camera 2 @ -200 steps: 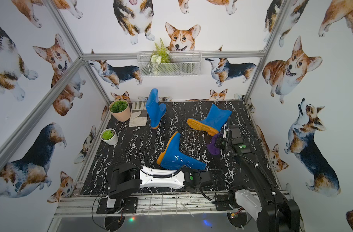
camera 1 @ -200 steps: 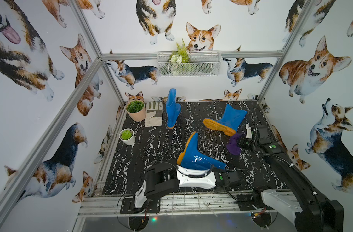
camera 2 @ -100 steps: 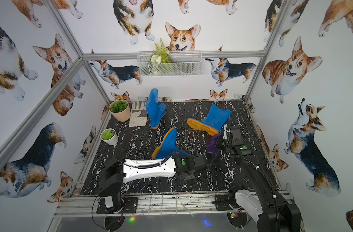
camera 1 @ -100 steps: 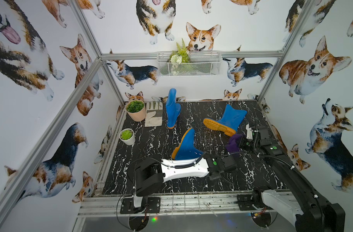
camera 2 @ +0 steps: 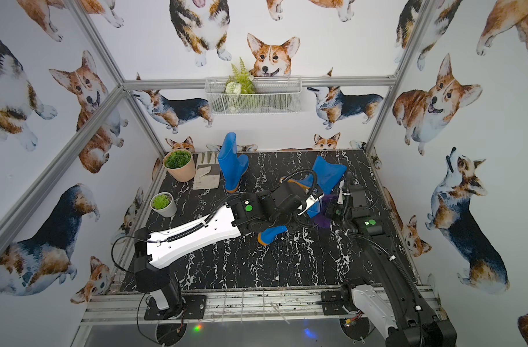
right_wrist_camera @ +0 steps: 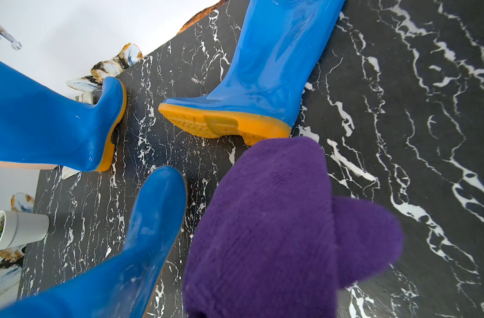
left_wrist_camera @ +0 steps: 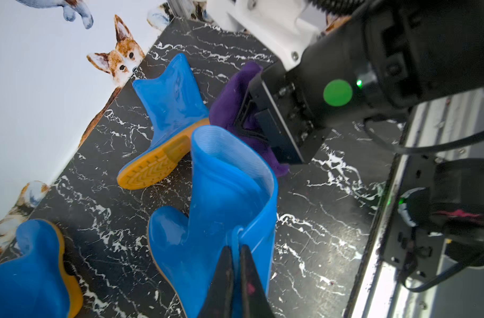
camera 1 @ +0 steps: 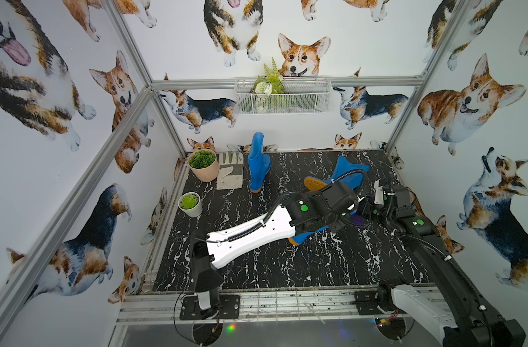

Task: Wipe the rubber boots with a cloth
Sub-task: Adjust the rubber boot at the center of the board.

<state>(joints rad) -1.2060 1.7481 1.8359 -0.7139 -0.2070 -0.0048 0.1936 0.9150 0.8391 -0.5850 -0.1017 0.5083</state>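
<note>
Black marble tabletop, corgi walls: left fingers pinch a boot rim, right fingers grip the cloth.

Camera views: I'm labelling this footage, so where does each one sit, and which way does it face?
Top views: high over the front edge, looking down and back across the table; left arm and right arm show.
Left wrist: on the left arm, looking along the left gripper, shut on the held boot, toward the right gripper.
Right wrist: on the right arm, looking down past the cloth, which hides its gripper.
Shared: both wrist views show the cloth and the lying boot.
</note>
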